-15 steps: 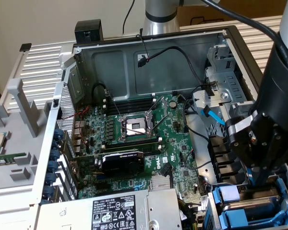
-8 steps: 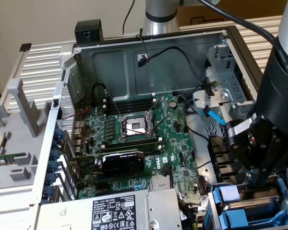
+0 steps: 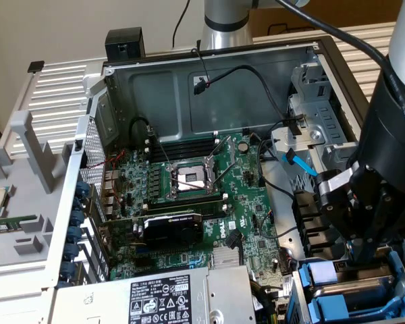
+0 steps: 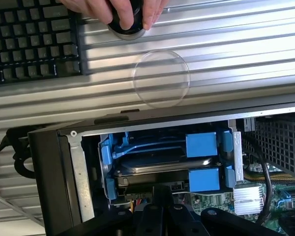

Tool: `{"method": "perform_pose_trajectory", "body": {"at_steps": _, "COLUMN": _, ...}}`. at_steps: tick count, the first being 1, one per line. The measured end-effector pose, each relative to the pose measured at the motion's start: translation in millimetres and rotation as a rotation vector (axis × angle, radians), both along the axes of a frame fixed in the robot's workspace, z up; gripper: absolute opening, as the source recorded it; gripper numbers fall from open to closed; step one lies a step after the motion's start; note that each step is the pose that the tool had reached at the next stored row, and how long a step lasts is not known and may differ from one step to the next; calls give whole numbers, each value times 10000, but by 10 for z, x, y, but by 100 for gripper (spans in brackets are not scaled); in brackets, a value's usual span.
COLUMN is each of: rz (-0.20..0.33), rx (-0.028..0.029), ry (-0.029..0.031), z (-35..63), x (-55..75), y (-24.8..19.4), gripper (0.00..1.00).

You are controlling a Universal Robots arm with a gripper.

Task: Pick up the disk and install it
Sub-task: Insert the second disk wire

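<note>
The disk point(image 4: 162, 166) lies edge-on in the case's drive bay, a silver-metal slab held in a bright blue plastic frame point(image 4: 202, 179). My gripper point(image 4: 161, 192) is shut, its dark fingertips together right at the disk's near edge, with nothing seen between them. In the exterior view the gripper point(image 3: 362, 253) hangs at the lower right of the open computer case, just above the blue frame point(image 3: 351, 297) in the bay. Whether the tips touch the disk I cannot tell.
A second blue frame point(image 4: 201, 144) sits beside the disk's. The motherboard point(image 3: 189, 196) with a graphics card fills the case floor, and the silver power-supply box point(image 3: 169, 297) sits at the front. A person's hand point(image 4: 132, 12) holds a black object on a ribbed panel near a keyboard point(image 4: 29, 39).
</note>
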State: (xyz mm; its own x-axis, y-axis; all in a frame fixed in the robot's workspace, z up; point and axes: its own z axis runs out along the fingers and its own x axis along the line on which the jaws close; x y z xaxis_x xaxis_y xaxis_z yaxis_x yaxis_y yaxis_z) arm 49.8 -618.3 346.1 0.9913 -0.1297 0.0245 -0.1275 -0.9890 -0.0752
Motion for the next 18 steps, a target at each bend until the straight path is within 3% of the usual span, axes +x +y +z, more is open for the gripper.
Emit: {"method": "perform_pose_trajectory", "body": {"at_steps": 18, "rz": 0, "rx": 0, "ry": 0, "z": -35, "x": 0, "y": 1, "gripper": 11}}
